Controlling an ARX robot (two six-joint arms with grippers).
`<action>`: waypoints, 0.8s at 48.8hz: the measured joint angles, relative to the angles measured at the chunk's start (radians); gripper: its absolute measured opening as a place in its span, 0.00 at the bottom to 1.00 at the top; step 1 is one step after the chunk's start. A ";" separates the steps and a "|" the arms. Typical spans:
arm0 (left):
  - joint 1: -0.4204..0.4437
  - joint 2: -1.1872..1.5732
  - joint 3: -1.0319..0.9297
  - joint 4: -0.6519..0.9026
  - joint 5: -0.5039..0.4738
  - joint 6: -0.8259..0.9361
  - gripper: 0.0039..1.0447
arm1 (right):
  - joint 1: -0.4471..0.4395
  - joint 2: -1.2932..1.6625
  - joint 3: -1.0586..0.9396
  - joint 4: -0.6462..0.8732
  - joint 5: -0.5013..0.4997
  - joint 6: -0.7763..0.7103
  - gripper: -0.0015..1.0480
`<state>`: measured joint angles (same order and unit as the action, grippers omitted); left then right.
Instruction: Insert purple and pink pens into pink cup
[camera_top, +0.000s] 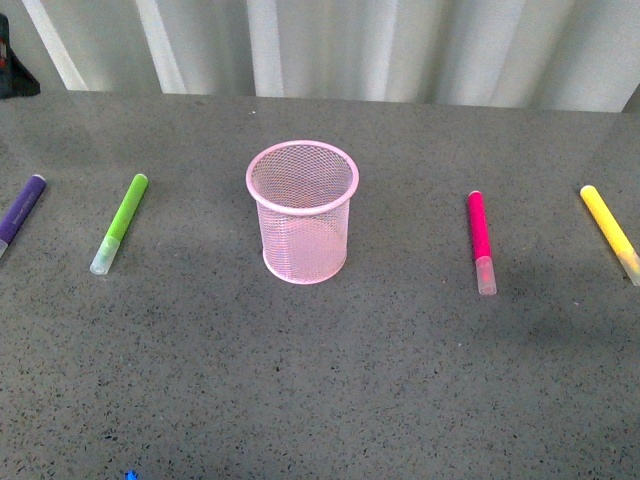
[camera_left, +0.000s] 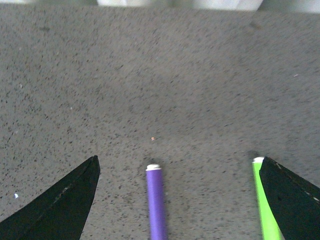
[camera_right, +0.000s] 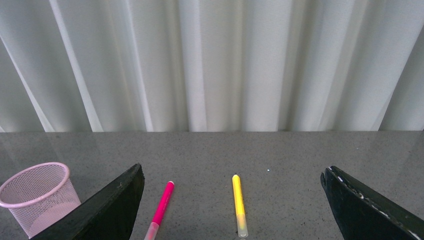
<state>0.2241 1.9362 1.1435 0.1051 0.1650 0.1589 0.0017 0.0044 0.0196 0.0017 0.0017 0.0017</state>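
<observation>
The pink cup (camera_top: 302, 211) stands upright and empty at the table's middle; it also shows in the right wrist view (camera_right: 39, 196). The purple pen (camera_top: 21, 210) lies at the far left edge, and the pink pen (camera_top: 480, 238) lies right of the cup. Only a bit of my left arm shows in the front view. In the left wrist view my open left gripper (camera_left: 180, 167) is above the purple pen (camera_left: 156, 200), which lies between the jaws. In the right wrist view my open right gripper (camera_right: 232, 175) is empty, with the pink pen (camera_right: 161, 206) near one jaw.
A lime-green pen (camera_top: 121, 221) lies between the purple pen and the cup; it also shows by one left jaw (camera_left: 265, 210). A yellow pen (camera_top: 610, 231) lies at the far right, also in the right wrist view (camera_right: 239, 202). A pale curtain (camera_top: 350, 45) hangs behind the table.
</observation>
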 joint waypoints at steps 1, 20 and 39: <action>0.007 0.021 0.006 -0.002 -0.007 0.012 0.94 | 0.000 0.000 0.000 0.000 0.000 0.000 0.93; 0.003 0.111 -0.002 -0.022 0.020 0.074 0.94 | 0.000 0.000 0.000 0.000 0.000 0.000 0.93; -0.006 0.197 0.014 -0.022 -0.016 0.092 0.94 | 0.000 0.000 0.000 0.000 0.000 0.000 0.93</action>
<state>0.2184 2.1334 1.1572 0.0834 0.1486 0.2512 0.0017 0.0044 0.0196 0.0017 0.0017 0.0017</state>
